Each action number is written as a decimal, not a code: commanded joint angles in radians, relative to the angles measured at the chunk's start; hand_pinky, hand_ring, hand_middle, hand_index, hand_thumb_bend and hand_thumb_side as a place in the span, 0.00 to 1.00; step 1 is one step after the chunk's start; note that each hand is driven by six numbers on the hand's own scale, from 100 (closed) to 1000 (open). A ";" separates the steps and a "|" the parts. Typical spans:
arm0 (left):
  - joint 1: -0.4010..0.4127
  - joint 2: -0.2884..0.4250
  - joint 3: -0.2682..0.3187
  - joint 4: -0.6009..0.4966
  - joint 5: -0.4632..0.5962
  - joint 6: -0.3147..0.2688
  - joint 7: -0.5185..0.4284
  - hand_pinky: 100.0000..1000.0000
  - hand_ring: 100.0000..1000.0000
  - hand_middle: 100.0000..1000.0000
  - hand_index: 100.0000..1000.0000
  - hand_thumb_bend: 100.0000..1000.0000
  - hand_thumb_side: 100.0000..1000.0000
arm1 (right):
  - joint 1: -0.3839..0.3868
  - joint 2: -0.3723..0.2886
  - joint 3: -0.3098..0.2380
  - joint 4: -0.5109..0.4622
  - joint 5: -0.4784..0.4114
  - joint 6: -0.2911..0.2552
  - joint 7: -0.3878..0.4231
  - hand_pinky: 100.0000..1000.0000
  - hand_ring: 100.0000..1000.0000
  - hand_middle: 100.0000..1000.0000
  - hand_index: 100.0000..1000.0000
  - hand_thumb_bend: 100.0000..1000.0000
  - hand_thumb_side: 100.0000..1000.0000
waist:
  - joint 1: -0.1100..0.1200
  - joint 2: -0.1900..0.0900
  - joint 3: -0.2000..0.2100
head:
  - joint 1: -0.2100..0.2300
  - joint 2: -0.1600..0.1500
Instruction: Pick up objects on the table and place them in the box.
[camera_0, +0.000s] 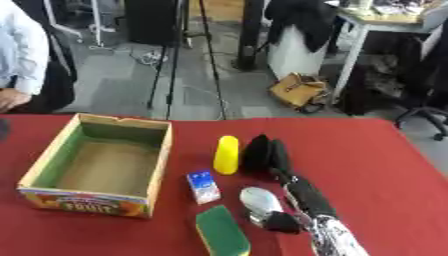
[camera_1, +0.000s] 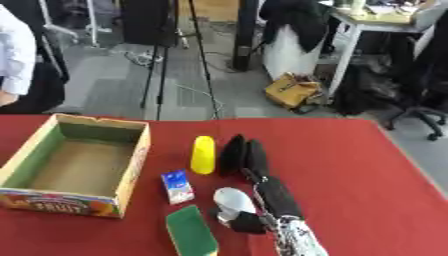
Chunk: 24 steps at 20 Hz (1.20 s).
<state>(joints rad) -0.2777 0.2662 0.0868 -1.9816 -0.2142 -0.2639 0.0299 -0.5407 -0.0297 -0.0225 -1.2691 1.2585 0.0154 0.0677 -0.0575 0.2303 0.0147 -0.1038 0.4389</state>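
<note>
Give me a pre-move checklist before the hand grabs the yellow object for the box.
1. Box open on top, nothing seen inside: ok.
2. Yellow object lies in plain view beside the right hand: ok.
3. Right hand's fingers around the yellow object: not ok, they lie alongside it, holding nothing.
4. Path from the yellow object to the box: ok, bare cloth between them.
5. Small blue carton, green sponge and white object lie apart from the yellow object: ok.
6. Left hand: cannot tell, not in view.
</note>
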 joint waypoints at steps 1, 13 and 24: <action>-0.015 0.001 0.000 -0.018 0.007 -0.001 -0.006 0.92 0.79 0.74 0.75 0.00 0.69 | -0.024 -0.009 -0.008 0.013 0.013 -0.001 -0.013 1.00 1.00 0.92 1.00 0.76 0.83 | 0.007 -0.010 0.003 | -0.005 -0.015; -0.016 -0.004 -0.001 -0.018 0.014 0.000 -0.016 0.93 0.79 0.74 0.75 0.00 0.69 | -0.046 -0.018 -0.017 0.057 -0.007 -0.022 -0.004 0.99 1.00 0.89 1.00 0.77 0.80 | 0.014 -0.002 0.007 | -0.009 -0.025; -0.016 -0.005 0.001 -0.018 0.017 0.000 -0.021 0.93 0.78 0.75 0.76 0.00 0.68 | -0.053 -0.030 -0.028 0.053 -0.071 -0.019 0.051 0.90 0.96 0.83 0.95 0.69 0.75 | 0.019 0.000 0.005 | -0.010 -0.024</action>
<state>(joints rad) -0.2799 0.2573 0.0858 -1.9816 -0.2012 -0.2629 0.0120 -0.5770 -0.0394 -0.0453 -1.2002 1.1977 -0.0036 0.1134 -0.0433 0.2443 0.0200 -0.1110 0.4227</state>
